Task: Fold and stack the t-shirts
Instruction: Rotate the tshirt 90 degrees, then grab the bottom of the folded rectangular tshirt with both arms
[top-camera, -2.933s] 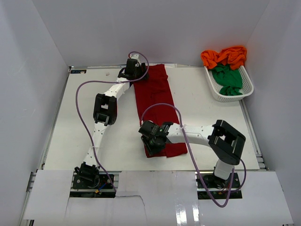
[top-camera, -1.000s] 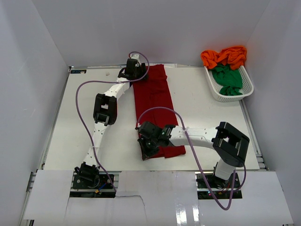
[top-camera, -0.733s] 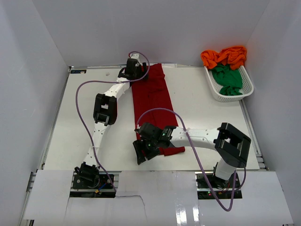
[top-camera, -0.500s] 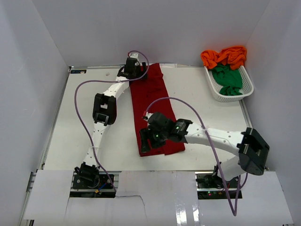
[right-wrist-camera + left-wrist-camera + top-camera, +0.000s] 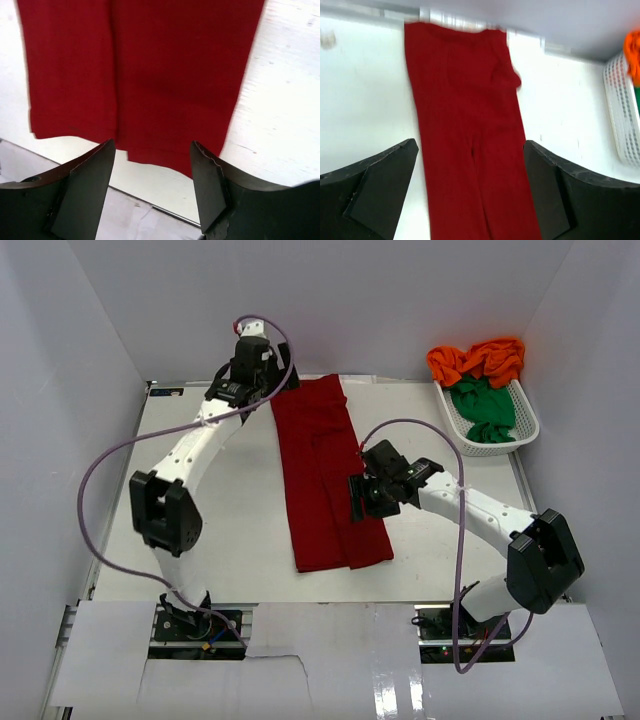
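Dark red t-shirt (image 5: 322, 475): lying as a long folded strip down the frame's centre, on the table (image 5: 200, 520).
Left gripper (image 5: 470, 192): hovering spread wide and empty above the strip's upper end.
Right gripper (image 5: 152, 182): hovering spread wide and empty at the strip's lower right.
Orange t-shirt (image 5: 480, 358) and green t-shirt (image 5: 485, 405): sitting in the basket (image 5: 452, 430), upper right.

Shirt: dark red t-shirt (image 5: 150, 75) fills the top of the frame, spread flat on the white tabletop (image 5: 272, 100).
Fold line: one layer's edge runs straight down, left of centre.
Hem: stepped, and there it is, the left panel ends higher than the right.
Fingers: two black fingers (image 5: 85, 190) at the bottom, spread wide, nothing between them, framing the hem.
Tabletop: bare white on the right and below the hem; a grey strip at lower left.
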Motion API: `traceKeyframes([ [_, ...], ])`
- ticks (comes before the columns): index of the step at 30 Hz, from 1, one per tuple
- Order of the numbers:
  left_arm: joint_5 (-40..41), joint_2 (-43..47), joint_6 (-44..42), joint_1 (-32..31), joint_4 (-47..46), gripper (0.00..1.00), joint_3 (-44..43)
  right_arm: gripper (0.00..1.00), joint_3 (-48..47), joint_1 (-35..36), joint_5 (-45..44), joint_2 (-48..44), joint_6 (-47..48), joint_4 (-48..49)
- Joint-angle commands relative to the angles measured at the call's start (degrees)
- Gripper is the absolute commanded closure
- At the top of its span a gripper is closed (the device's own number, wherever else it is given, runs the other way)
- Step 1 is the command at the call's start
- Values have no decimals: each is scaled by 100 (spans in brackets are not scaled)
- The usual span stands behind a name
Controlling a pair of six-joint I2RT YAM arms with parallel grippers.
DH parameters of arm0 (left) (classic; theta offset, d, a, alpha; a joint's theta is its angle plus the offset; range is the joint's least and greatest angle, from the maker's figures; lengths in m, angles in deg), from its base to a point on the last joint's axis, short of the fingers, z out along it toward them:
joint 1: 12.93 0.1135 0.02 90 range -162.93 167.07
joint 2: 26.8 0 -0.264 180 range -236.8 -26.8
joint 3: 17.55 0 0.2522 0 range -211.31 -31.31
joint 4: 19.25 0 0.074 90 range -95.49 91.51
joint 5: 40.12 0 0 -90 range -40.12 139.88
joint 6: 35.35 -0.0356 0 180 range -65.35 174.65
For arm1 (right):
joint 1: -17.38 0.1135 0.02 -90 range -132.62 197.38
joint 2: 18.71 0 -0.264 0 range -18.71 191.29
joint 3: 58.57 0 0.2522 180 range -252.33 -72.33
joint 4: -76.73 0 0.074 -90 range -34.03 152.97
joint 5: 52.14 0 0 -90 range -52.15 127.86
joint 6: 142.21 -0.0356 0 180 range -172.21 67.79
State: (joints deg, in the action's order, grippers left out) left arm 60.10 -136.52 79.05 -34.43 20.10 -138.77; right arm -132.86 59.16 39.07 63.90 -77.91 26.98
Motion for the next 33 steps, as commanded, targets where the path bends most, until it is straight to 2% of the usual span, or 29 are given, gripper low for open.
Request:
traceKeyframes([
  [1, 131, 800, 591, -197, 878, 2, 1505, 33, -73, -327, 36, -7, 503, -269],
  [2, -62, 1020, 722, -206, 904, 2, 2274, 35, -29, -546, 124, -43, 556, -260],
  [4, -317, 1626, 925, -258, 905, 2, 2973, 37, 85, -741, 414, -191, 661, -172],
  [5, -632, 1811, 1074, -285, 861, 2, 3585, 38, 260, -942, 484, -245, 688, -128],
  [8, -749, 2462, 1329, -583, 878, 2, 4405, 41, 664, -1302, 976, -289, 828, 74],
  [15, -1013, 3447, 2015, -1374, 1080, 2, 5286, 46, 1394, -1497, 1697, -323, 935, 408],
  [20, -1013, 3966, 2305, -1673, 1054, 2, 5771, 48, 1702, -1550, 1760, -456, 899, 514],
  [30, -750, 3852, 3140, -2912, 703, 2, 6729, 53, 2168, -1638, 1724, -254, 934, 830],
  [32, -680, 3799, 3219, -3053, 597, 2, 6834, 56, 2247, -1647, 1751, -210, 952, 900],
  [33, -636, 3764, 3246, -3106, 580, 2, 6861, 62, 2256, -1647, 1751, -158, 961, 927],
])
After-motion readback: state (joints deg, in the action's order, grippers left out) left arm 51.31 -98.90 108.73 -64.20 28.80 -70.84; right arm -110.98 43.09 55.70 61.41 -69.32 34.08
